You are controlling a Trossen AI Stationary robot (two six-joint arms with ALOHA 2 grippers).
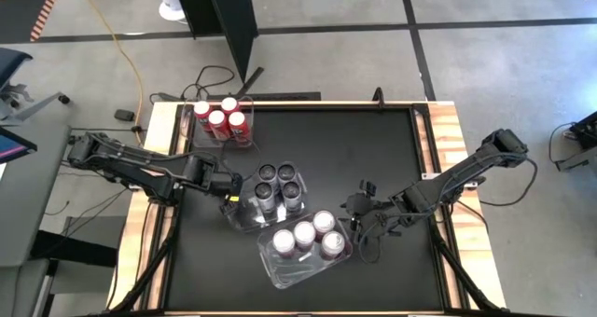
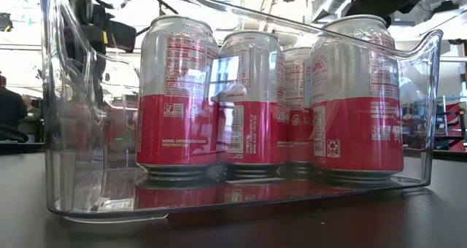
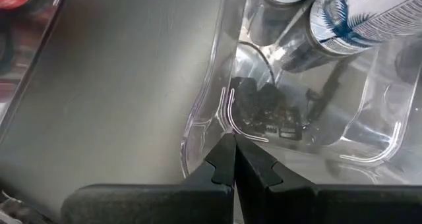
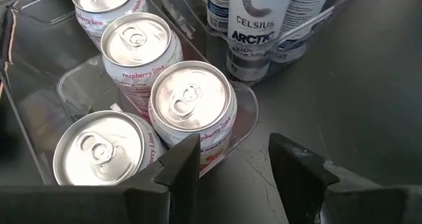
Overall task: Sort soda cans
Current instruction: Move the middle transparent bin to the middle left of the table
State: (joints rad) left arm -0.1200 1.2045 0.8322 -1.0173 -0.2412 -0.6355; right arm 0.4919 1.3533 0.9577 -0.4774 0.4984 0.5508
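Observation:
Three clear tubs stand on the black table, each holding several upright cans. Red cans sit in the far-left tub. White cans with dark tops stand in the middle tub. White-and-red cans stand in the near tub, which fills the low view. My left gripper is shut at the left end of the middle tub. My right gripper is open just right of the near tub, whose rounded end lies ahead of the fingers, apart from them. My left gripper pinches the clear wall of the middle tub at its left end corner, between the two fingertips. The fingers come from the table's left, slanting down. The tub rests flat on the table with its cans upright.
Wooden rails border the black table top on the left and right. Bare black surface lies on the far right part of the table and near the left edge. Cables and floor lie beyond the table.

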